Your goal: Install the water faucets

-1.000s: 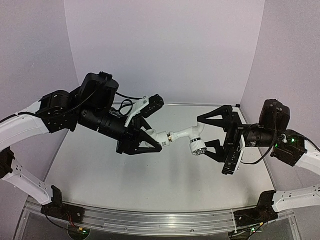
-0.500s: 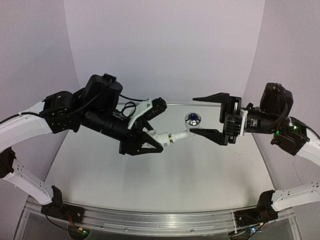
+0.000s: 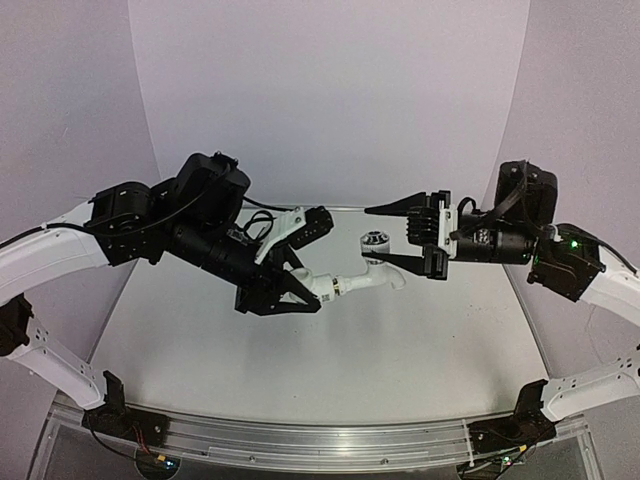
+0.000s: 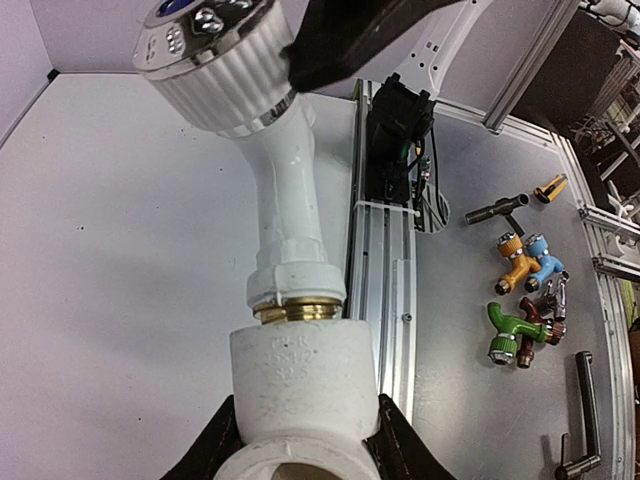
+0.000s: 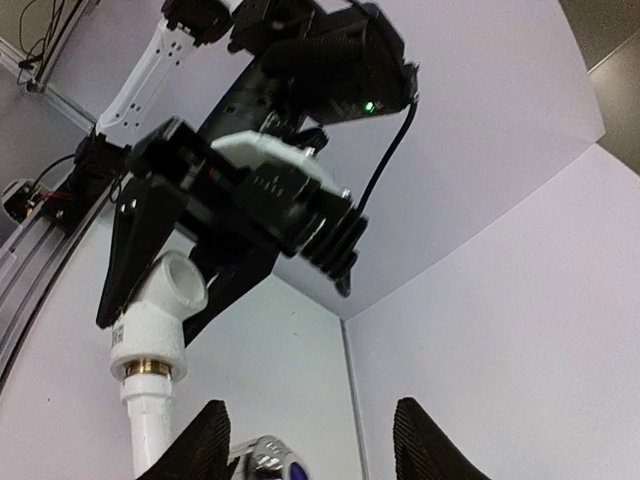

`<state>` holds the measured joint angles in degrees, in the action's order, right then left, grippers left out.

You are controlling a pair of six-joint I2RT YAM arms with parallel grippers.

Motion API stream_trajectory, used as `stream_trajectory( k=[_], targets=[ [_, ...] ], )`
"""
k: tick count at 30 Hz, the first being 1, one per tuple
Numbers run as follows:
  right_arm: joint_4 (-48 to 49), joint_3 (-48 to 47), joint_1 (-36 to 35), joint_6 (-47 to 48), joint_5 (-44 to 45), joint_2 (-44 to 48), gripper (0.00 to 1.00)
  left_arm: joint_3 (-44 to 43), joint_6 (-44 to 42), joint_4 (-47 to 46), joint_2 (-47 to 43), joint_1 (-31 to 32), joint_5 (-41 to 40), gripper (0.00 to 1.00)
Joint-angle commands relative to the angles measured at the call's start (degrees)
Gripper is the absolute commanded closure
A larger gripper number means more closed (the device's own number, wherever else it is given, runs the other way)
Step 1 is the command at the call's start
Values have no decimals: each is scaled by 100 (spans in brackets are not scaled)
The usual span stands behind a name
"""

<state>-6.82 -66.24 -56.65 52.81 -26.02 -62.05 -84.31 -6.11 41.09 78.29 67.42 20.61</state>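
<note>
The white faucet hangs in the air over the table, its brass thread screwed into the short white fitting. My left gripper is shut on that fitting, a finger on each side. The ribbed round knob points up and away. My right gripper is open, its jaws wide apart on either side of the knob. In the right wrist view the knob sits close to the left finger. In the left wrist view a black right finger overlaps the knob's edge.
The grey table lies below, with purple walls behind and at the sides. An aluminium rail runs along the near edge. Beyond it lie several coloured spare taps and metal handles.
The knob, which hung down a second ago, now points up. My right gripper has rolled, risen and moved left, and now straddles the knob. The left gripper still holds the fitting.
</note>
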Motion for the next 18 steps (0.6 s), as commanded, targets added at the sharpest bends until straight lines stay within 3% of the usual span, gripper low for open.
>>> stream_trajectory(
  k=[1, 10, 18],
  targets=[
    [-401, -127, 1, 133, 247, -82, 52, -173, -138, -497, -451, 20, 583, 100],
    [-479, -310, 8, 12, 334, -231, 57, -429, -125, -118, -238, 24, 978, 100],
    [-609, -623, 9, -159, 150, -256, 32, -587, -169, 174, -90, 26, 978, 100]
  ],
)
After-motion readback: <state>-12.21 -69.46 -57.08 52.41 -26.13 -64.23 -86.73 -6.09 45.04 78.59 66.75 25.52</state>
